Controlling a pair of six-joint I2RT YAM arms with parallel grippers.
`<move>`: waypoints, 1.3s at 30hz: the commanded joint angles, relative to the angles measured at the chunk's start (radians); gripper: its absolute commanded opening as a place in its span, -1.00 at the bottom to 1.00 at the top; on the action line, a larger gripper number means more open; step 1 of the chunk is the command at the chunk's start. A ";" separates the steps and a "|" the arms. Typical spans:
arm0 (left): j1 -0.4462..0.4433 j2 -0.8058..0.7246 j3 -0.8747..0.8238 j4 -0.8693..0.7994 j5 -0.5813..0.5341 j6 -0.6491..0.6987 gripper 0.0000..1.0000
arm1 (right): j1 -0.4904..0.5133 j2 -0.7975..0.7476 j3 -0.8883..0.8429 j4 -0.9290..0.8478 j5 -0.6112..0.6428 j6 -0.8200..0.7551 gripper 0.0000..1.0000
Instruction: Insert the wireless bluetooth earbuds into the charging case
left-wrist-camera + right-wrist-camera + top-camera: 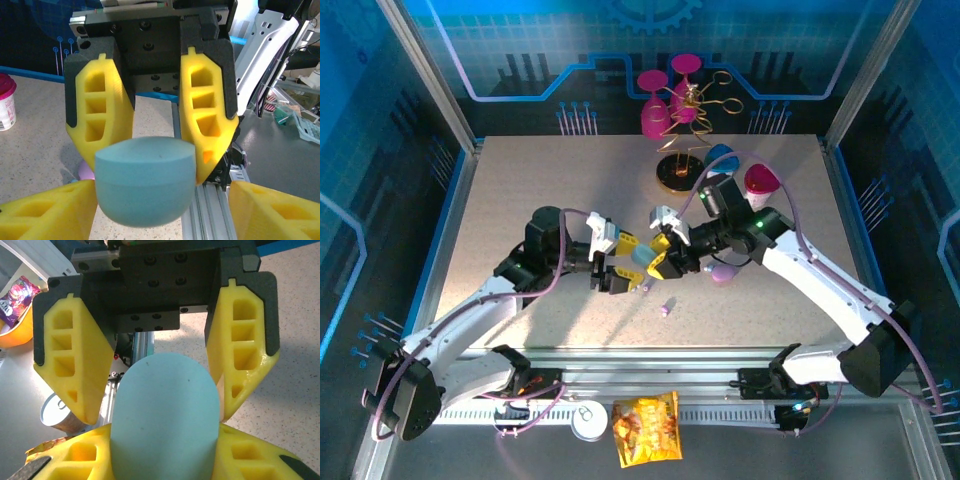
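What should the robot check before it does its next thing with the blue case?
1. Right gripper holding the blue case: ok, it presses on both sides.
2. Left gripper clamped on the case: not ok, a gap shows on both sides.
3. Case lid open for earbuds: not ok, it looks shut.
4. An earbud ready to fetch: ok, a lilac earbud lies on the table nearby.
5. Pink case out of the way: ok, it sits apart, beside the right arm.

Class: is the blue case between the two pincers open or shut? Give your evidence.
Shut. The blue case forms one closed pebble; the lid sits flush on the base, with no gap showing.
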 commanded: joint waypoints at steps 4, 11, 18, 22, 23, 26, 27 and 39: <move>-0.012 0.013 0.043 -0.051 0.044 0.017 0.28 | 0.021 0.016 0.044 -0.057 0.007 -0.031 -0.80; -0.017 0.014 0.043 -0.057 0.048 0.019 0.22 | 0.031 0.018 0.044 -0.076 0.030 -0.043 -0.81; -0.021 0.015 0.047 -0.077 0.052 0.031 0.04 | 0.036 0.022 0.050 -0.088 0.043 -0.047 -0.83; -0.026 0.021 0.050 -0.091 0.054 0.049 -0.14 | 0.040 0.020 0.049 -0.089 0.048 -0.050 -0.82; -0.026 0.022 0.050 -0.094 0.053 0.055 -0.21 | 0.040 0.019 0.048 -0.088 0.052 -0.051 -0.82; -0.024 0.022 0.044 -0.100 0.053 0.075 -0.43 | 0.040 0.011 0.043 -0.078 0.067 -0.050 -0.58; -0.026 0.021 0.041 -0.097 0.050 0.083 -0.47 | 0.040 0.006 0.037 -0.068 0.073 -0.046 -0.48; -0.025 -0.026 -0.021 0.010 0.029 0.084 -0.55 | -0.051 -0.077 -0.069 0.123 0.049 0.087 0.34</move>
